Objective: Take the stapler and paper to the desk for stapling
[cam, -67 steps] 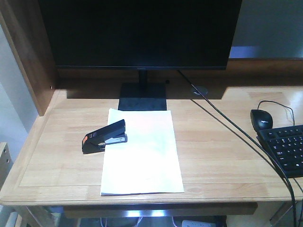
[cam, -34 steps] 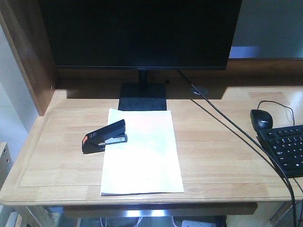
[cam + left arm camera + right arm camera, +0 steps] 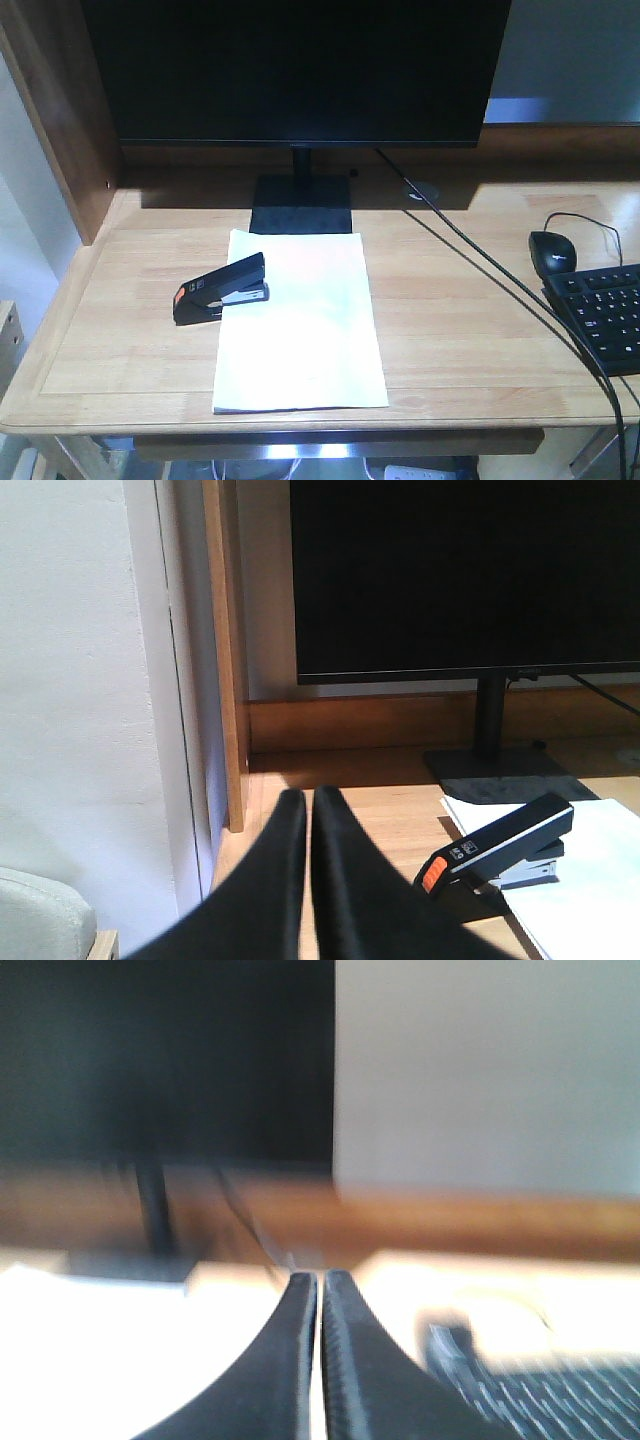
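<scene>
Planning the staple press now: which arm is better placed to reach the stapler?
Probably the left. Its gripper, jaws shut, has the stapler close ahead on the paper's left edge. The right gripper, also shut, faces the keyboard side.

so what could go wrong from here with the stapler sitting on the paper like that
The stapler straddles the left edge of the paper, so pressing it down could shift or crease the sheet. A black cable crosses the desk to the right of the paper; the right gripper, shut and hanging close to it, might snag it. The left gripper is also shut, so it would need to open before gripping anything.
</scene>
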